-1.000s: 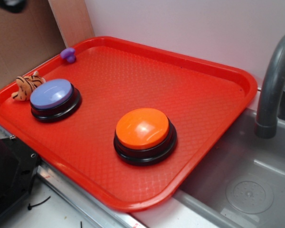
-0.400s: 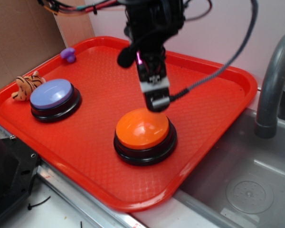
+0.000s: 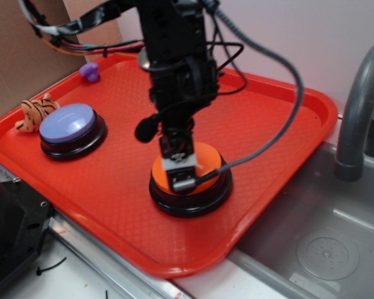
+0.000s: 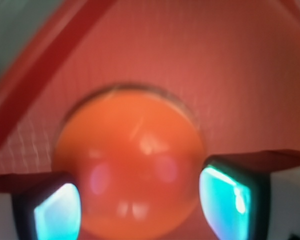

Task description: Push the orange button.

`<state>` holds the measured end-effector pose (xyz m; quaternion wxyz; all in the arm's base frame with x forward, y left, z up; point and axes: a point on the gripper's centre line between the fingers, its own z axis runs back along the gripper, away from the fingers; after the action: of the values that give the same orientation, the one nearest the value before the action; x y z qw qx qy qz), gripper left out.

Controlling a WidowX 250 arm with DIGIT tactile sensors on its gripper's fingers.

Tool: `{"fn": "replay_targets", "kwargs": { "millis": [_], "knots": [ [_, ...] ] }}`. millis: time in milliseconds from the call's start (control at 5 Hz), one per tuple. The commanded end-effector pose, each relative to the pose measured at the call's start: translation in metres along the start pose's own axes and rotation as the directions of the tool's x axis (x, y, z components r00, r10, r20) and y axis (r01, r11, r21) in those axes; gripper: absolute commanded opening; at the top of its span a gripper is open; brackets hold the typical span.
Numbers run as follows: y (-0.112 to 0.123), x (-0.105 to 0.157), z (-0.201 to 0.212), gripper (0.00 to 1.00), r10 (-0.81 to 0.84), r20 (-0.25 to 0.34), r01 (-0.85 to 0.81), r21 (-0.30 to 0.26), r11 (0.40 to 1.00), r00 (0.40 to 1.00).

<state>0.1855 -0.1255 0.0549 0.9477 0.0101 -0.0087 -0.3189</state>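
— Where do we see the large glossy orange domed button on its black round base?

— On the red plastic tray, near its front edge. In the exterior view the black robot gripper stands right on the dome.

— And the jaws?

— The wrist view shows them spread, one finger on each side, with the blurred orange dome between. The exterior view alone shows the lavender-blue button, the small tiger toy and the grey faucet.

A toy kitchen set up as a robot test rig: a grey plastic sink and faucet lie right of the claw, with cardboard backing to its left.
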Motion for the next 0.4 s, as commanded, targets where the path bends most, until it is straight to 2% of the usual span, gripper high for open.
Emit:
{"fn": "replay_targets", "kwargs": {
  "millis": [0, 200],
  "knots": [
    [-0.011, -0.006, -0.004, 1.0, -0.048, 0.091, 0.05, -0.016, 0.999, 0.995],
    [-0.005, -0.001, 0.019, 1.0, -0.019, 0.107, 0.02, -0.008, 1.0, 0.994]
  ]
}}
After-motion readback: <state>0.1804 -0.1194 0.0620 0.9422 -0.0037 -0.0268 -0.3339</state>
